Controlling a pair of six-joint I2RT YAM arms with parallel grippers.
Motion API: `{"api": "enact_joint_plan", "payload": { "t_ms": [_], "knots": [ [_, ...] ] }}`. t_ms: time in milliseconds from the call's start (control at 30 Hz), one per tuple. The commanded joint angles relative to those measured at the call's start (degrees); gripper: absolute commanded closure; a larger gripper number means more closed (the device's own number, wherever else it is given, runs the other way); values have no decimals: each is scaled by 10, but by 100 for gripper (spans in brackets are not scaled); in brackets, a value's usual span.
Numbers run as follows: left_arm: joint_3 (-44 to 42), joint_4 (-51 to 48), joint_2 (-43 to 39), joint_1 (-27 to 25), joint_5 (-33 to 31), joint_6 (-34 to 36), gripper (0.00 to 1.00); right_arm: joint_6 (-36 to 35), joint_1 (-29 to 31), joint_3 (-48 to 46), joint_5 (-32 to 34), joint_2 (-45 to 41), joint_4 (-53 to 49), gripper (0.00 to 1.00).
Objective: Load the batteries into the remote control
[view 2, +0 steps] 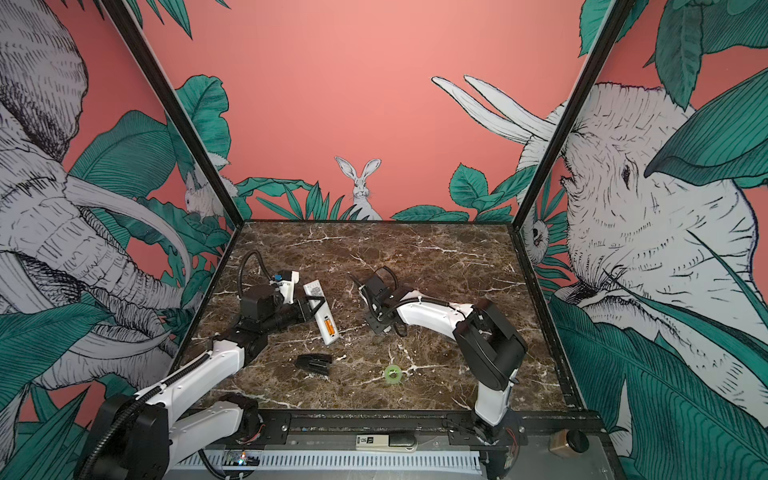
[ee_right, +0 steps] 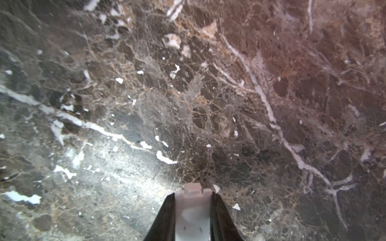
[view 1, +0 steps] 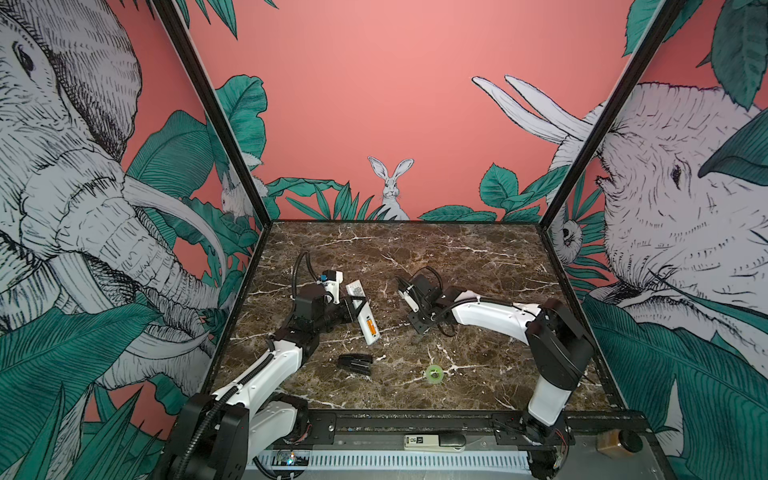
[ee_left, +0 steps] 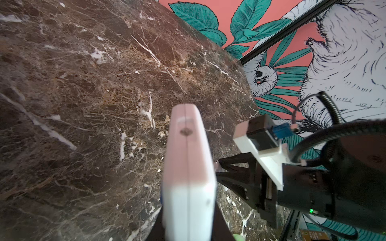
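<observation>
Clamps the remote [view 1: 365, 319] towards its far end in the left fingers [view 1: 360, 304], back up, left of bench [view 1: 457, 257] centre in both top views, with orange batteries [view 1: 371, 330] showing in the open compartment at its near end. Pinches a small white cover [ee_right: 192, 208] in the right fingers [ee_right: 165, 217], a short way from the remote. Shows a black stapler [view 1: 354, 364] and green tape ring [view 1: 435, 372] lying nearer the front edge.

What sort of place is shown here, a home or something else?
Probably a robot test booth, not a home: a left arm and a right arm mounted at a front rail, a marble-look table, and printed jungle wall panels around three sides.
</observation>
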Motion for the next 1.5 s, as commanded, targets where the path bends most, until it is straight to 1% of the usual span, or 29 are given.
{"api": "enact_joint_plan", "payload": {
  "t_ms": [0,133,300,467,567,733,867,1100,1300,1467],
  "knots": [
    [13,22,3,5,4,-3,100,-3,2,-11,-6,-20,17,75],
    [14,22,3,4,3,-2,100,-2,3,-23,-5,-37,30,76],
    [13,26,3,4,2,-3,100,1,3,-53,-21,-64,78,77],
    [13,34,10,5,2,-3,100,1,3,-79,-22,-92,109,77],
    [15,41,19,5,5,-4,100,2,3,-101,-28,-126,135,78],
    [16,49,24,4,7,-11,100,-2,6,-128,-49,-156,182,78],
    [13,60,27,4,10,-20,100,-1,10,-131,-71,-168,206,78],
    [8,92,37,4,22,-40,100,53,29,-146,-118,-173,305,78],
    [1,123,31,4,35,-50,100,86,40,-156,-153,-168,378,78],
    [-3,138,22,5,45,-60,100,99,46,-166,-162,-163,421,78]
  ]
}}
